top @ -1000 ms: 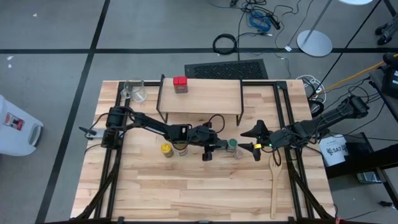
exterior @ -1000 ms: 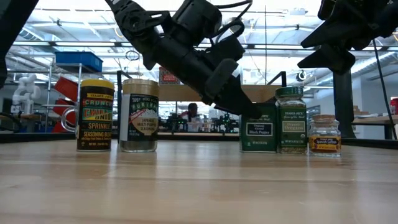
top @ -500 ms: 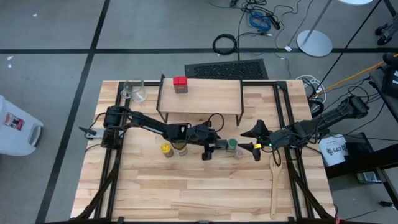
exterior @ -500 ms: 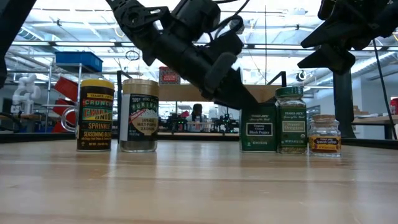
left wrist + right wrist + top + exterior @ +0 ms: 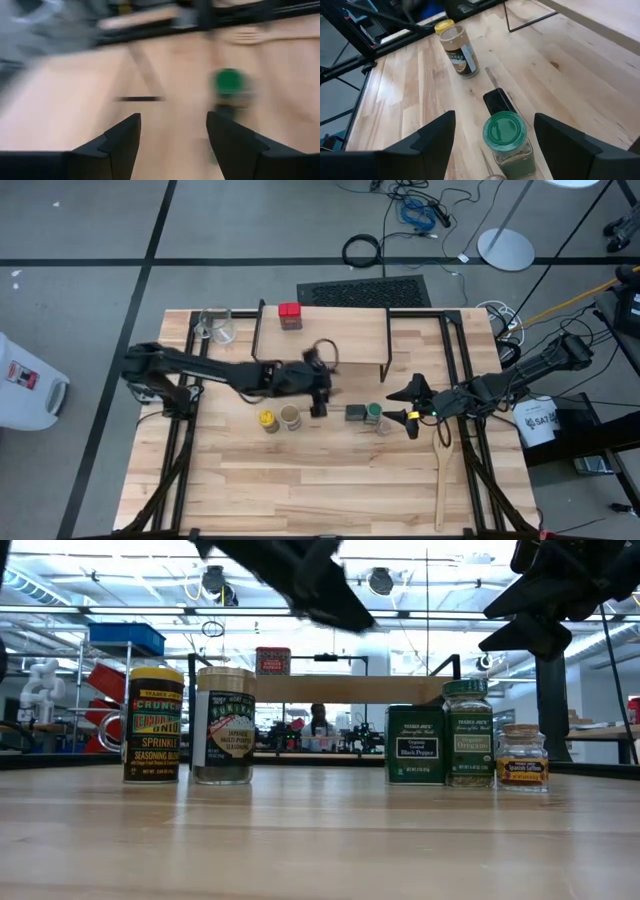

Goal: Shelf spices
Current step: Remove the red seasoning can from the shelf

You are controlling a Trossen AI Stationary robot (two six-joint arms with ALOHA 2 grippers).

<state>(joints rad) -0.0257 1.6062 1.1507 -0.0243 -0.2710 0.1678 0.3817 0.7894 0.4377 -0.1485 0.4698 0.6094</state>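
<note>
The red tin [image 5: 290,315] stands on the shelf [image 5: 330,338] at its far left corner. In a row on the table in front of the shelf stand the yellow jar [image 5: 267,420], the tan jar [image 5: 290,418], the dark tin [image 5: 355,412], the green-lidded jar [image 5: 372,414] and the tiny brown jar [image 5: 522,757]. My left gripper [image 5: 173,145] is open and holds nothing. It hangs high above the table, left of the dark tin [image 5: 415,745]. My right gripper [image 5: 495,115] is open and points at the green-lidded jar [image 5: 509,137] from the right, without touching it.
A clear glass cup [image 5: 216,326] stands at the shelf's left. A wooden spatula [image 5: 441,480] lies at the near right. Black frame rails [image 5: 185,460] run along both sides of the table. Bare tabletop stretches toward the near edge.
My left gripper has come off the dark tin, risen well above the table and drawn back toward the table's left edge. The dark tin stands on the table where it was.
</note>
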